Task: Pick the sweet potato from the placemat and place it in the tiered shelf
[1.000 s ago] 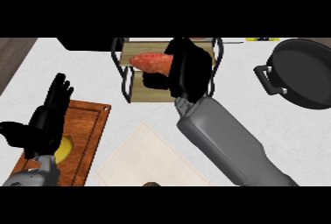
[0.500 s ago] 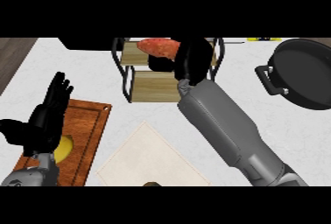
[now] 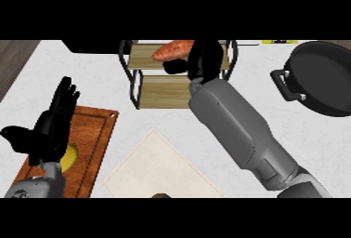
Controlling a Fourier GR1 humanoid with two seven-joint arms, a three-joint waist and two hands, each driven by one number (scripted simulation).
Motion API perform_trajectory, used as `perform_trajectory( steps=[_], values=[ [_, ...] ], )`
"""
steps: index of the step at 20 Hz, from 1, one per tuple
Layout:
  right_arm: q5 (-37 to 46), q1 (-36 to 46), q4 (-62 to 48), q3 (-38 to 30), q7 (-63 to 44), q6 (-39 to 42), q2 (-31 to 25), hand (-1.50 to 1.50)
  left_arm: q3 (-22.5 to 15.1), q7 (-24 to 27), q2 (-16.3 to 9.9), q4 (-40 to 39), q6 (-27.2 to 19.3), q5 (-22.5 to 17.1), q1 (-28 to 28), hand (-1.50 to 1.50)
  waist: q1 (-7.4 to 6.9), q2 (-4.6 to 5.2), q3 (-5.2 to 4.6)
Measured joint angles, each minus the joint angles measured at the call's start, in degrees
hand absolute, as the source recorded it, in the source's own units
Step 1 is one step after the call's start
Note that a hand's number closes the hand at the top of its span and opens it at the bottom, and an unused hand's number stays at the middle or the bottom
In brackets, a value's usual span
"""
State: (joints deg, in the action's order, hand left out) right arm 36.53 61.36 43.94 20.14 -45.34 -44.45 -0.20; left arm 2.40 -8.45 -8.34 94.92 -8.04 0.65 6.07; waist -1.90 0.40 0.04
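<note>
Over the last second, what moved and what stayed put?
The right hand carried the sweet potato farther back, from over the lower board of the tiered shelf to the upper board. There it was let go. The left hand stayed open over the wooden board; placemat and pan did not move.

Orange sweet potato (image 3: 175, 49); black-framed tiered shelf (image 3: 163, 90); cream placemat (image 3: 159, 168).
</note>
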Motion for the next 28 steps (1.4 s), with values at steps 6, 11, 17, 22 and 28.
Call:
perform_trajectory(
  steps=[6,11,17,22,28],
  values=[
    [-4.43,1.73,0.92,-2.57,6.67,-3.02,-0.09,-1.50,0.34,-0.99,-0.26,1.10,0.23,0.04,-0.37,0.00,0.53,-0.13,-0.02],
    [-2.78,0.28,6.62,-4.36,5.43,-4.41,-0.90,-1.50,0.88,-1.23,-0.22,1.72,-0.12,0.26,-1.22,0.00,1.72,-0.55,-0.05],
    [2.37,-6.17,18.30,-6.14,-2.70,-3.16,-4.55,-1.50,2.83,-0.90,-0.86,1.42,0.04,-0.62,-2.18,0.00,3.48,-1.15,-0.07],
    [3.92,-15.73,34.24,-7.35,-8.83,0.87,-9.85,-1.50,3.48,-0.92,-0.99,2.33,-0.16,-0.62,-3.51,0.00,4.46,-1.45,-0.05],
    [0.65,-30.38,56.55,-8.82,-12.63,6.64,-17.24,-1.50,3.41,-1.26,-0.87,3.12,0.26,-0.86,-3.87,0.00,4.15,-1.15,-0.04]
  ],
)
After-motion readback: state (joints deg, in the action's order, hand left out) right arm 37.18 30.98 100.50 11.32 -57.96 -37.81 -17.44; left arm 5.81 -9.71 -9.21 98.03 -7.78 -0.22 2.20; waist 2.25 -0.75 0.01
